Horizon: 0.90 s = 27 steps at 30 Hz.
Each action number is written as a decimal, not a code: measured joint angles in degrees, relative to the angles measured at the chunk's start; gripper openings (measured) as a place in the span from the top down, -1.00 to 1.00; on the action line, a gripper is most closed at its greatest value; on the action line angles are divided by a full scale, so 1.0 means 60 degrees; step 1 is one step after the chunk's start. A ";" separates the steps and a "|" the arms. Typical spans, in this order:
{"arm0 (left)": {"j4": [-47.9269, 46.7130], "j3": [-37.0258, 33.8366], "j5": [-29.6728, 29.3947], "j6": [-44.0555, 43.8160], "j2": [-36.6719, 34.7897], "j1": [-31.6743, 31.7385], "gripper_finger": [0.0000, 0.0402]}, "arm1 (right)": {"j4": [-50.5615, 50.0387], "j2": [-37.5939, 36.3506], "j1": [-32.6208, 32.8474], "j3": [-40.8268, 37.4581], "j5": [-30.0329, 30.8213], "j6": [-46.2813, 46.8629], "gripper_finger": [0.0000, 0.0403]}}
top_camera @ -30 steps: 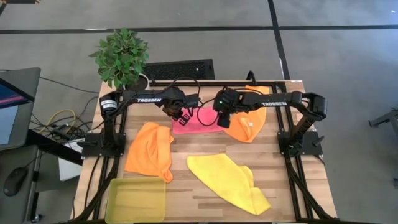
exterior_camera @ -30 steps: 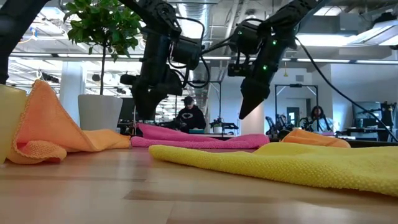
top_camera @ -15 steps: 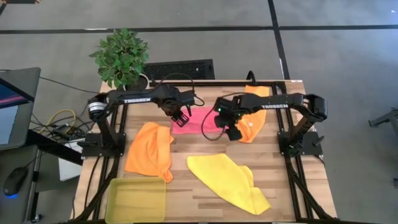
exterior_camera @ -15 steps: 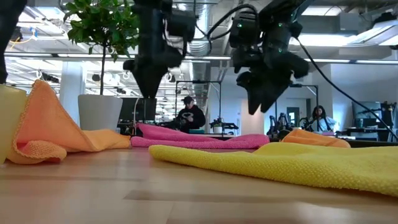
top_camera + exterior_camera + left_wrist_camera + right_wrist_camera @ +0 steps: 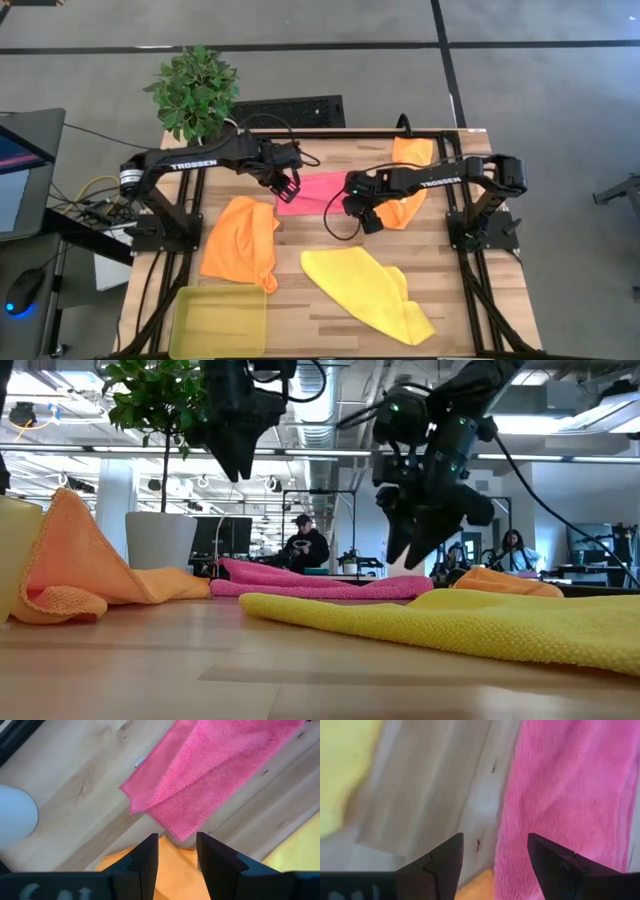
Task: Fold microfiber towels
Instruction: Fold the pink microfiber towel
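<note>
From above, you are in the approach step on the pink towel [image 5: 318,192], which lies flat near the table's far edge between both arms; nothing is gripped yet, so the next move likely calls for each gripper to drop onto its own edge of that cloth and pinch it. Your left gripper [image 5: 286,184] hovers at the pink towel's left end, arm stretched across from the left post; your right gripper [image 5: 366,217] sits at its right end, beside the orange towel [image 5: 405,190] lying under that arm. The other orange towel [image 5: 240,243] and the yellow towel [image 5: 366,290] lie nearer you, unfolded, with the tray [image 5: 219,321] at the front left corner. At table height, both grippers point down above the pink towel [image 5: 320,580], the right gripper [image 5: 420,540] lower than the left gripper [image 5: 238,460]. Your left wrist camera shows parted, empty fingers [image 5: 145,857] framing the orange towel, the pink corner [image 5: 150,802] just beyond them. Your right wrist camera shows fingers [image 5: 443,857] spread wide, empty, over the pink towel's [image 5: 560,795] edge.
</note>
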 joint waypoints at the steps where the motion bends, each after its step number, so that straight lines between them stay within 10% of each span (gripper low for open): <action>1: -0.0003 0.0000 -0.0010 -0.0039 -0.0028 -0.0014 0.37 | 0.0081 0.0002 -0.0004 -0.0090 0.0227 0.0002 -0.21; 27: 0.0000 0.0000 -0.0029 -0.0051 -0.0040 -0.0026 0.37 | 0.0995 0.0828 -0.0381 -0.0699 0.1145 0.0404 -0.21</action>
